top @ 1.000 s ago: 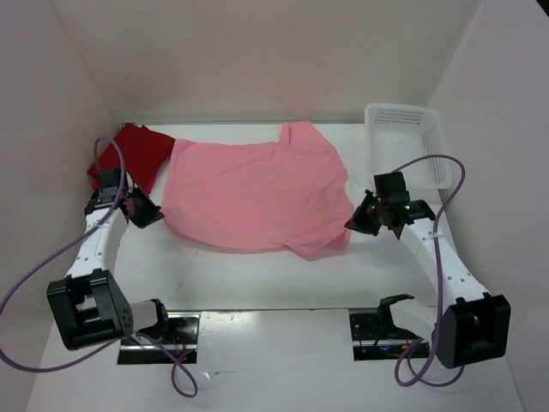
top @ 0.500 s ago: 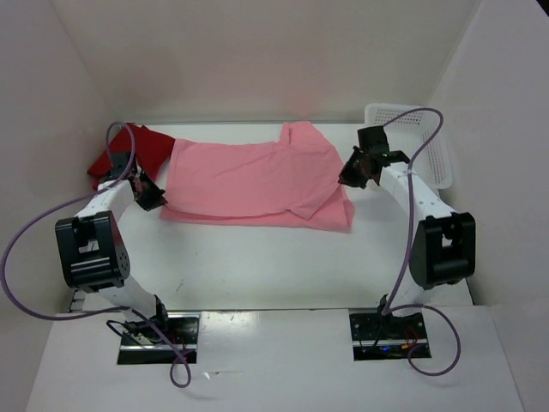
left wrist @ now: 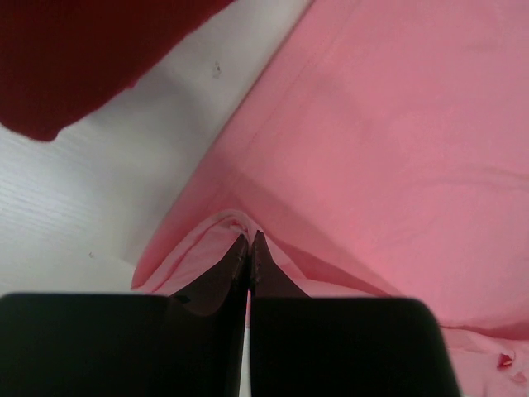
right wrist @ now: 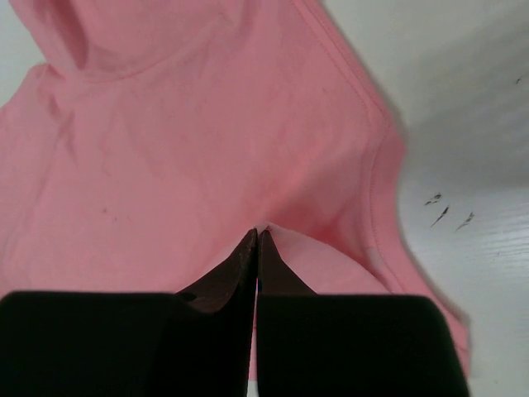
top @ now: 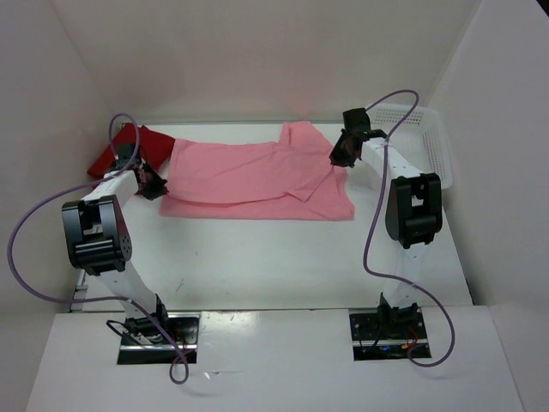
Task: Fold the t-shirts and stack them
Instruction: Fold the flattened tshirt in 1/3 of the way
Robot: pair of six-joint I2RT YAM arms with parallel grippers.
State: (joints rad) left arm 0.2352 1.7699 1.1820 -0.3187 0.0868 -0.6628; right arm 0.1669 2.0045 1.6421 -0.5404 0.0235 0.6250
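At the ten o'clock corner of the white table [top: 257, 257], a crumpled dark red cloth t-shirt [top: 129, 148] is seen. Its right edge lies just beside the left edge of a light pink short-sleeved cloth t-shirt [top: 257, 176]. At that left edge, toward nine o'clock from the pink shirt's middle, the left gripper [top: 153, 184] is placed. In the left wrist view its jaws are pressed together, with a small peak of pink fabric pinched between the tips. The pink t-shirt is spread flat across the far middle of the table, around twelve o'clock. An upper layer is laid over a lower one, so that a strip of the lower layer shows along the near edge. At the shirt's right side, toward two o'clock from its middle, the right gripper [top: 339, 154] is found, its jaws likewise closed tight on a pinch of pink cloth near a sleeve seam. A white perforated plastic basket [top: 433, 142] is set at the table's two o'clock corner, apart from the shirt.
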